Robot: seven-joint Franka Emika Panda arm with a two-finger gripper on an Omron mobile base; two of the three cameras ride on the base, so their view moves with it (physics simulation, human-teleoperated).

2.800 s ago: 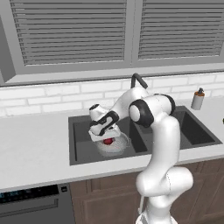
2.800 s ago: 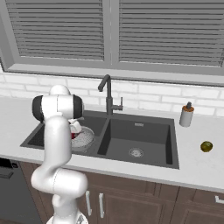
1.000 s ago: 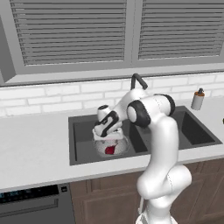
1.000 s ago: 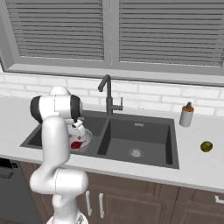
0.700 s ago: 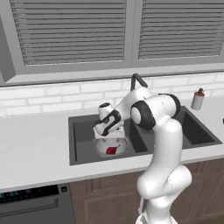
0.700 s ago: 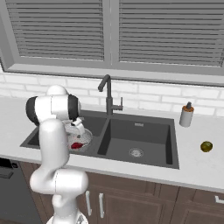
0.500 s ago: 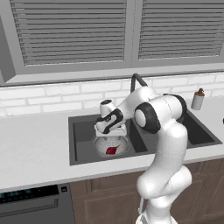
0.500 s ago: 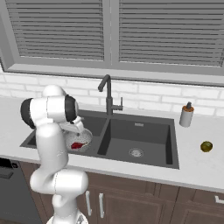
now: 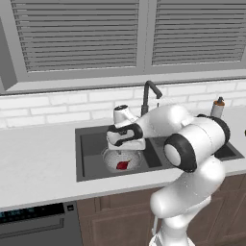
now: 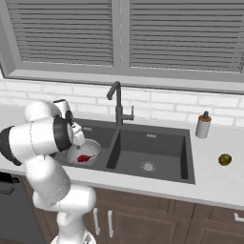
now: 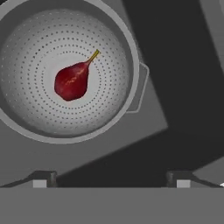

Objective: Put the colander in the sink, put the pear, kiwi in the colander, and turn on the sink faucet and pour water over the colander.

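Pear (image 11: 72, 81) lies mid-colander (image 11: 26, 127), gripper (image 11: 111, 178) wide above rim.

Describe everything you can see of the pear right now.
The pear is a small dark red fruit with a teardrop shape, a faint yellowish streak on its skin and a short yellow-tan stem. It lies on its side on the perforated bottom of the colander, near the middle, its stem pointing toward the rim. Nothing but the colander touches it. The colander sits in the left basin of the sink. The open tool hangs above it, well apart from the fruit.
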